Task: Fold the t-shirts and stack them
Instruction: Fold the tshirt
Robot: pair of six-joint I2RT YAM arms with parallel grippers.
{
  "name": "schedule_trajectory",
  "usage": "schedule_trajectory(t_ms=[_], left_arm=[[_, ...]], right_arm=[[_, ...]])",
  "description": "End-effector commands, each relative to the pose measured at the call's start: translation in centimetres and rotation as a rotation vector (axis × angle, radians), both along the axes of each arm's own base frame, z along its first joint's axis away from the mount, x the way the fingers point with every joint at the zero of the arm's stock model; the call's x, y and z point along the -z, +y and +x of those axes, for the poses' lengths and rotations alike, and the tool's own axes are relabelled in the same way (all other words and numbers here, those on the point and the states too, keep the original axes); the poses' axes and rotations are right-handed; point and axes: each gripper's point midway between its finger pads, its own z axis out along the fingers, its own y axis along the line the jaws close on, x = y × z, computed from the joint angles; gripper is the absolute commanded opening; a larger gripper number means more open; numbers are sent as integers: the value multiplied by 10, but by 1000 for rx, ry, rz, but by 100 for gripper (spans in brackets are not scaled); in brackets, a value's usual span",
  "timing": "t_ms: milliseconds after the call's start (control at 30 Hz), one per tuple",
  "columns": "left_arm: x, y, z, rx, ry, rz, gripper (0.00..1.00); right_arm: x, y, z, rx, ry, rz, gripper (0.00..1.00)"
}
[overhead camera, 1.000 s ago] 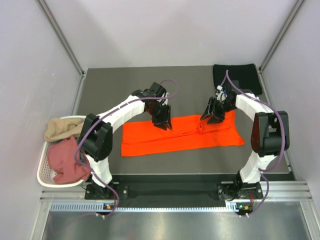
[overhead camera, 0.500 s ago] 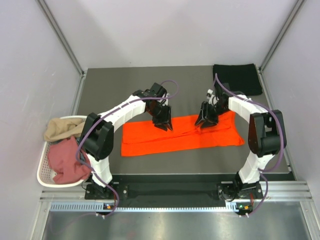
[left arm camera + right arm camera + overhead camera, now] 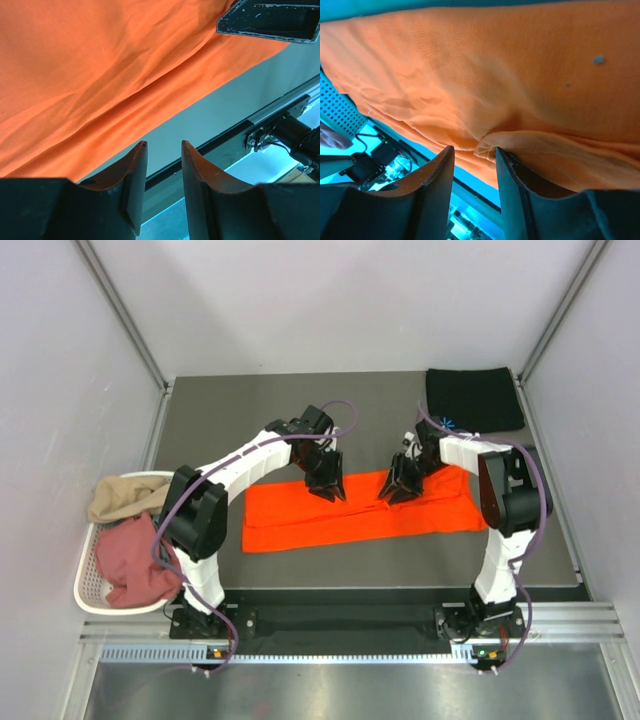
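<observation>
Top external: orange t-shirt (image 3: 360, 515) lies lengthwise left-right

A dark grey matte counter (image 3: 250, 410) carries two garments. A bright orange cloth t-shirt (image 3: 300, 515), folded into a long band, lies flat across the middle, nearer the near edge than the far one. Its length runs left to right, and its right end angles slightly toward the far edge. A black cloth t-shirt (image 3: 480, 398), folded into a neat rectangle, rests in the far right corner, well apart from the orange one.
</observation>
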Motion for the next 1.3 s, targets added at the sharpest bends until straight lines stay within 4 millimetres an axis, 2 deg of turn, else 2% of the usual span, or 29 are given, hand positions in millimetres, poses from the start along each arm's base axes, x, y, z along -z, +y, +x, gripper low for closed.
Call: schedule_trajectory(t_ms=[0, 67, 100, 133, 200, 300, 400, 433, 467, 500, 533, 600, 633, 700, 933, 1267], left_arm=[[-21, -13, 9, 36, -55, -66, 39], [-24, -22, 10, 63, -68, -77, 39], [-25, -27, 11, 74, -75, -87, 40], [-20, -34, 9, 95, -69, -87, 40], [-25, -48, 12, 118, -84, -113, 40], [-25, -75, 12, 166, -83, -175, 40], [-24, -103, 12, 210, -89, -231, 39], [-14, -112, 9, 221, -70, -228, 39], [-17, -121, 11, 231, -83, -253, 39], [-14, -125, 11, 231, -71, -259, 38], [-7, -132, 9, 224, -46, -263, 37], [-5, -142, 13, 218, -53, -296, 36], [0, -146, 12, 210, -39, -298, 36], [2, -152, 16, 201, -51, -312, 35], [30, -159, 24, 139, 9, -287, 33], [52, -159, 27, 127, 86, -249, 33]], right_arm=[[-12, 10, 15, -18, -70, 24, 41], [-27, 6, 26, -13, -121, 21, 43], [-41, 4, 30, -11, -157, 21, 43], [-52, 1, 33, -4, -169, 13, 45], [-69, -13, 39, 24, -211, -6, 48], [-83, -38, 41, 72, -231, -44, 50], [-81, -68, 38, 126, -225, -101, 50], [-74, -82, 34, 161, -201, -121, 50], [-72, -91, 30, 182, -190, -137, 50], [-76, -98, 27, 206, -202, -141, 49], [-68, -115, 20, 255, -177, -153, 49], [-74, -129, 16, 298, -210, -161, 48], [-69, -139, 11, 329, -194, -166, 46], [-69, -147, 9, 348, -205, -174, 45], [-46, -168, 4, 421, -149, -206, 42], [-22, -174, 10, 427, -148, -205, 40]])
